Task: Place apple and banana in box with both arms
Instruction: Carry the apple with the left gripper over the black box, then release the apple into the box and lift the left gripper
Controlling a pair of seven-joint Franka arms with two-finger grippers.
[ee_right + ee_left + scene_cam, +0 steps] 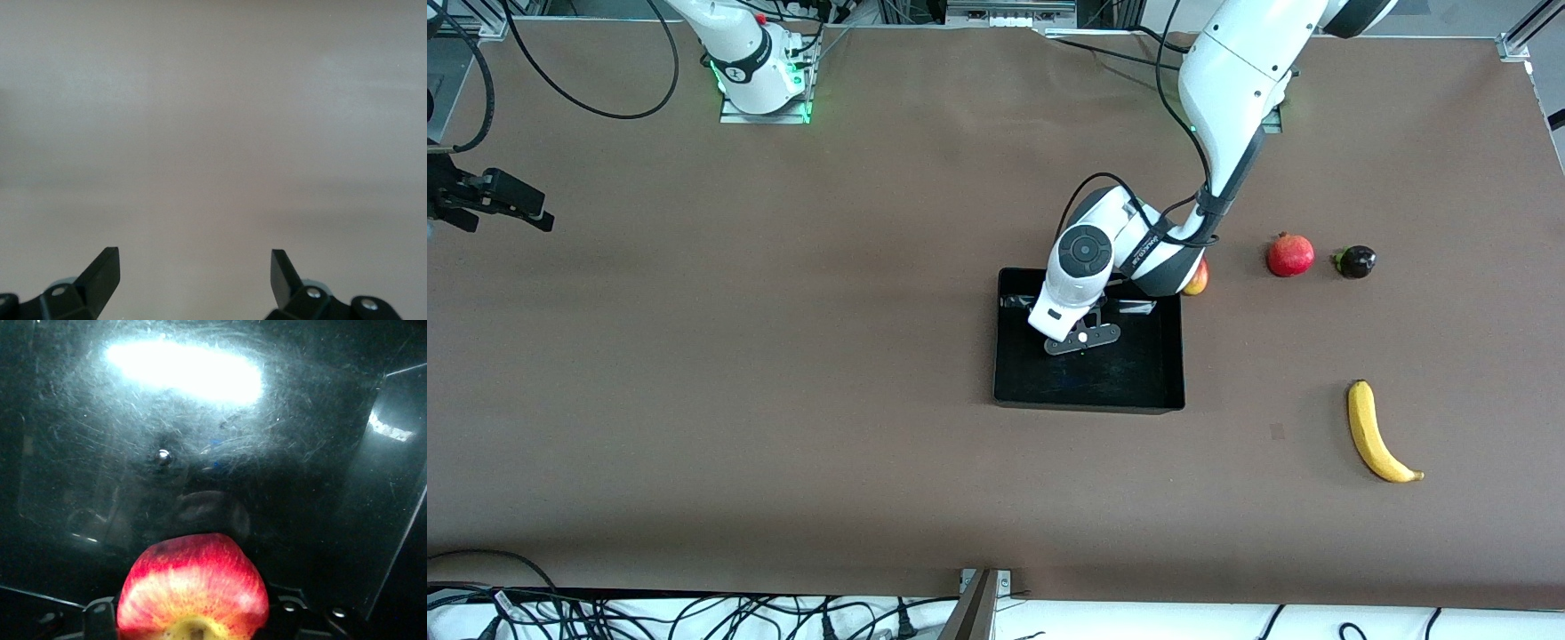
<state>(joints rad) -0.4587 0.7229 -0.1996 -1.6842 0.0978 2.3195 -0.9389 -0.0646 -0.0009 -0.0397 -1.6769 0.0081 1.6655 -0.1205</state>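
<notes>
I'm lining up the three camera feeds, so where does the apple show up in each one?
Front view: not visible; the left arm's wrist over the box hides it.
Left wrist view: the apple fills the bottom centre, held in the left gripper above the box's glossy floor.
Right wrist view: not in it, only bare table and open fingers.
Shared landmark: the black box, in the front and left wrist views.

The box (1089,391) sits mid-table (783,400). The left gripper (1082,338) hangs over the box's inside, holding the apple (193,587) above its floor. A mango (1198,280) lies just beside the box's corner, toward the left arm's end; farther that way lie a pomegranate (1290,255), then a mangosteen (1355,261). The banana (1376,434) lies nearer the front edge. The right gripper (195,273) waits over the table's right-arm end.
</notes>
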